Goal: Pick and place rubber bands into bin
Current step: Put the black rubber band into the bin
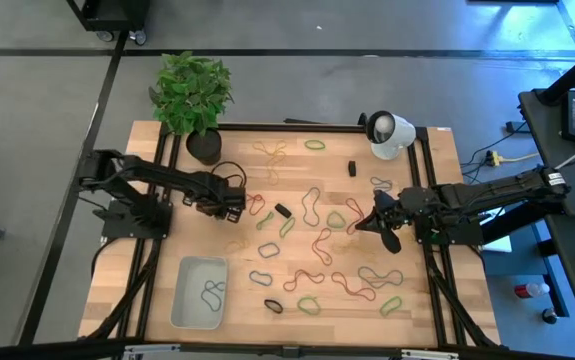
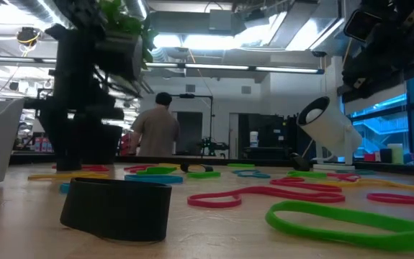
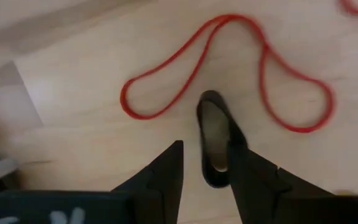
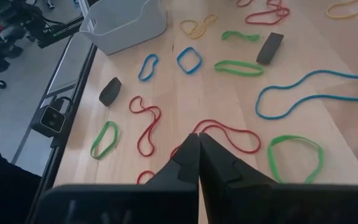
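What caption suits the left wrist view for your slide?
Left gripper, fingers apart, poised around a black rubber band beside a red band on the wooden table.

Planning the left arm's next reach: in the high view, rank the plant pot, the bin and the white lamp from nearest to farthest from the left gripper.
From the left gripper:
1. Plant pot, at the table's far left edge.
2. Bin, at the near left edge.
3. White lamp, far right corner.

floor (image 1: 367,30): grey | ceiling lights (image 2: 214,39): lit | windows (image 2: 379,129): right

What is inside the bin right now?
The bin holds one dark rubber band, curled near its right wall, seen from above. The floor elsewhere shows bare; nothing covers it.
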Available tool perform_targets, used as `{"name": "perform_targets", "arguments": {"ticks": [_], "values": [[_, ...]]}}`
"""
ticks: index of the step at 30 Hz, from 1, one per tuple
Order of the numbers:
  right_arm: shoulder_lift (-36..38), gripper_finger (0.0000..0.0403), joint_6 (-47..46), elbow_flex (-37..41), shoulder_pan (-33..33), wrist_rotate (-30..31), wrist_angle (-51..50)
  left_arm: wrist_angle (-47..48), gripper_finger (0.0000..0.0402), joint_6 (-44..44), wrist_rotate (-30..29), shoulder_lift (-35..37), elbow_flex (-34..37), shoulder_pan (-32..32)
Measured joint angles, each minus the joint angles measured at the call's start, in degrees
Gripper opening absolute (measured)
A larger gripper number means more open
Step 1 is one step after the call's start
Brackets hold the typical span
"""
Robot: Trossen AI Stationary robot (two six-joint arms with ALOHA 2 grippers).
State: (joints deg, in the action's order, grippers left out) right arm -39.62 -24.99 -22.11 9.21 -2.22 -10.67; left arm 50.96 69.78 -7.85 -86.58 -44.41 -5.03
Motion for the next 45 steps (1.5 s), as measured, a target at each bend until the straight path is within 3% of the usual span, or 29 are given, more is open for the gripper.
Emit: {"name": "perform_targets", "arguments": {"ticks": [4,10,19,26,31,38,45], "values": [[0.0,0.0006,1.1,0.0,0.0,0.0,0.0,-1.2,0.009,-0.1,4.0,-3.4,0.0,-1.0],[0.0,0.0007,1.3,0.0,0.0,0.0,0.0,-2.5,0.0009,0.3,5.2,-4.3,-0.7,0.0],[0.0,0.0008,1.5,0.0,0.0,0.0,-0.1,7.2,0.0003,1.3,5.1,-0.2,-13.3,6.8],[0.0,0.0008,3.0,0.0,0.0,0.0,-1.5,15.2,0.0003,3.5,5.3,0.0,-27.1,17.5],[0.0,0.0008,3.1,0.0,0.0,0.0,-1.5,14.5,0.0003,11.3,6.3,0.1,-31.6,26.8],[0.0,0.0008,4.5,0.0,0.0,0.0,-1.5,13.5,0.0003,31.2,7.7,-0.8,-31.6,38.7],[0.0,0.0008,4.5,0.0,0.0,0.0,-1.0,9.3,0.0002,44.0,7.9,-2.8,-25.6,45.7]]}}
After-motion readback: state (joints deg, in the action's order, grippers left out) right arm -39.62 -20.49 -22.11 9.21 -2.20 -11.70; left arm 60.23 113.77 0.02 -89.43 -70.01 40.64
